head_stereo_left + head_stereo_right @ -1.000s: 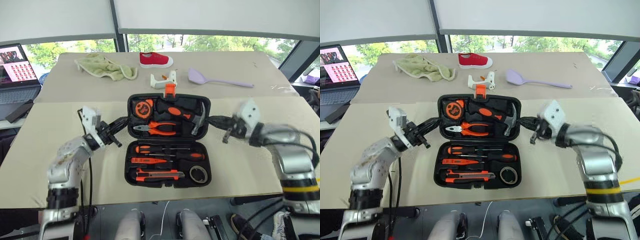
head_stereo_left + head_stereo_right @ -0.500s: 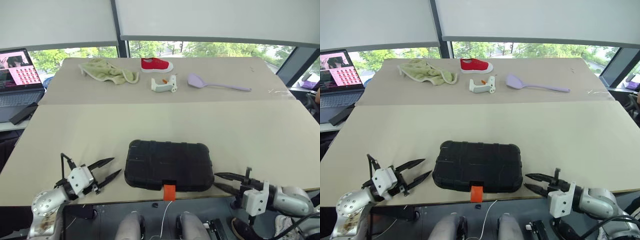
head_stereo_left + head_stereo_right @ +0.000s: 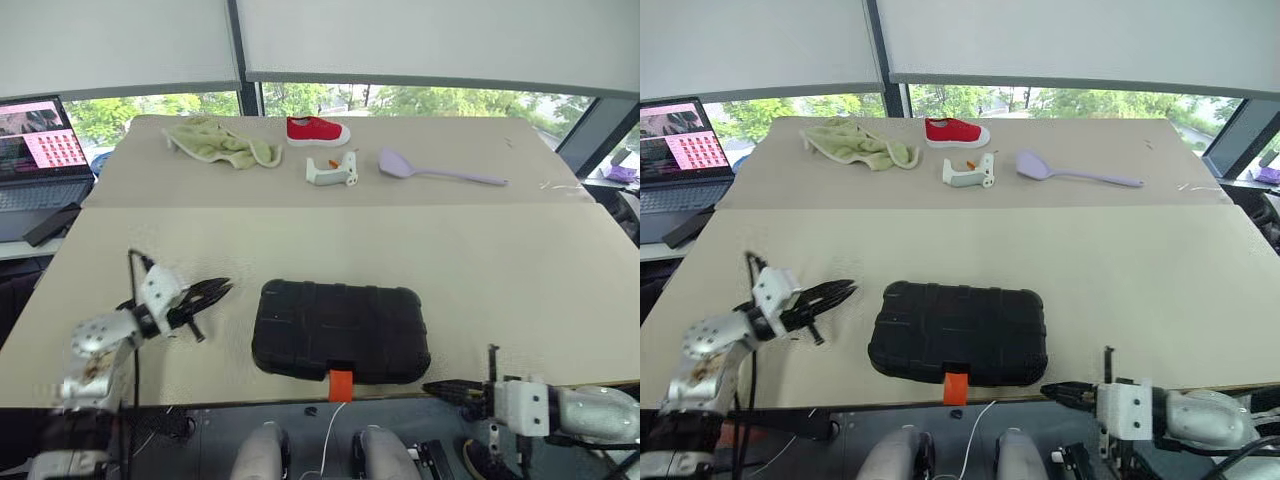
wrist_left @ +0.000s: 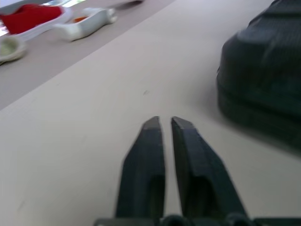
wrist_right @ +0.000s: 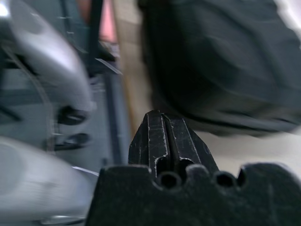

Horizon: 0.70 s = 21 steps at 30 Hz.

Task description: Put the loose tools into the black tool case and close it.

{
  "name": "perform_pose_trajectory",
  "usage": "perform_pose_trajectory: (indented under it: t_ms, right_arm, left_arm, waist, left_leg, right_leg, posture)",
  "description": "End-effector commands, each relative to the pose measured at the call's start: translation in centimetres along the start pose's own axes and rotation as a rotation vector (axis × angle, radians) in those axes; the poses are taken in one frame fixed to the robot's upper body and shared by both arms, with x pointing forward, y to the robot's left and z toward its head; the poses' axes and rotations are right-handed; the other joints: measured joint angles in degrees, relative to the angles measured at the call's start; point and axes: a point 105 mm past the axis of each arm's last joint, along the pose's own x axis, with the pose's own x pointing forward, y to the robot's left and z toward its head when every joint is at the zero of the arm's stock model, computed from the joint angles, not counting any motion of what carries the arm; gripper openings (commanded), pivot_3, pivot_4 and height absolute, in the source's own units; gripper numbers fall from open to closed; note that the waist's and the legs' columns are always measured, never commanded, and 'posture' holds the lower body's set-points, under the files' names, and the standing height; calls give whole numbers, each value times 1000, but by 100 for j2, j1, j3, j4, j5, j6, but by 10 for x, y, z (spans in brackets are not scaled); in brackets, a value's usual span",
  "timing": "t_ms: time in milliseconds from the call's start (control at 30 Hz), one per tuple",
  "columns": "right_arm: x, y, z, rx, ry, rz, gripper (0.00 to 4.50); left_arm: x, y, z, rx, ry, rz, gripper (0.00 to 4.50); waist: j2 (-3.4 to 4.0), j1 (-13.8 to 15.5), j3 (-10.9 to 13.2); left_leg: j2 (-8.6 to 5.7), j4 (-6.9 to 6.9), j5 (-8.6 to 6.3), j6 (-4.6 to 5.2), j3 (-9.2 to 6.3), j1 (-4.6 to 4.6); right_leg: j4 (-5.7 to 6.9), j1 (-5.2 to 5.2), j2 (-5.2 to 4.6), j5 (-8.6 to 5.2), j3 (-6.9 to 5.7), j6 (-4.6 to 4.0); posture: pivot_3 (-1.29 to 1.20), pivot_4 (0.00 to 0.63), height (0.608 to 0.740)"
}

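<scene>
Black textured plastic of the tool case point(image 3: 340, 331) is lying shut near the table's point(image 3: 520, 260) front edge, its orange latch point(image 3: 341, 384) hanging over that edge. Left gripper point(image 3: 214, 292) is hovering just beside the case's left end, fingers nearly closed and holding nothing. Right gripper point(image 3: 440, 388) is sitting at the table's front edge off the case's right corner, fingers closed and empty. Farther back, a green cloth point(image 3: 222, 142), red shoe point(image 3: 317, 130), white object point(image 3: 333, 171) and lilac spatula point(image 3: 436, 171) are lying in a row; a laptop point(image 3: 42, 150) is standing at far left.
</scene>
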Motion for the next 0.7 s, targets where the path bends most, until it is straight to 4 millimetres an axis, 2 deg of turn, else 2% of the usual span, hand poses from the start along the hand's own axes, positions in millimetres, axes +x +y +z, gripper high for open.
perform_pose_trajectory:
  t_ms: [33,167,300,367,467,533,700]
  right_arm:
    - [19,-4,9,22,2,18,0]
    - [35,-26,16,-20,-17,-63,0]
    - [41,-48,14,-68,-4,-118,0]
    - [41,-75,8,-47,13,-210,0]
    - [41,-101,-2,-49,39,-281,0]
    - [41,-115,-9,-47,57,-319,0]
    - [32,-119,-19,-22,90,-309,0]
  left_arm:
    - [17,-5,5,-20,49,-95,52]
    - [26,-24,-9,-11,125,-250,52]
    - [31,-32,-13,-41,118,-280,52]
    - [26,-39,-12,-84,99,-290,52]
    - [20,-44,-7,-100,55,-257,52]
    - [17,-45,-2,-148,27,-209,52]
    - [5,-14,14,-183,-29,-42,52]
  waist:
    - [-1,-9,-1]
    - [-2,-32,-1]
    - [-4,-25,0]
    - [-9,-23,0]
    - [-11,-54,0]
    - [-10,-55,1]
    - [-12,15,2]
  left_leg:
    - [0,3,0,0,-1,-4]
    - [-6,2,1,-2,0,-21]
    - [-8,10,5,-8,4,-44]
    - [-7,13,5,-7,5,-50]
    - [-1,13,5,-7,8,-49]
    - [0,10,4,-7,10,-50]
    - [2,11,4,-6,4,-56]
  right_leg:
    - [2,-4,6,0,-1,0]
    - [8,-27,21,0,4,-1]
    - [15,-54,27,5,13,-3]
    - [13,-57,27,7,13,0]
    - [16,-61,24,10,16,-2]
    - [20,-63,20,10,15,-2]
    - [31,-68,17,10,4,-2]
  posture:
    - [0,150,740]
    - [0,150,740]
    - [0,150,740]
    - [0,150,740]
    - [0,150,740]
    - [0,150,740]
    - [0,150,740]
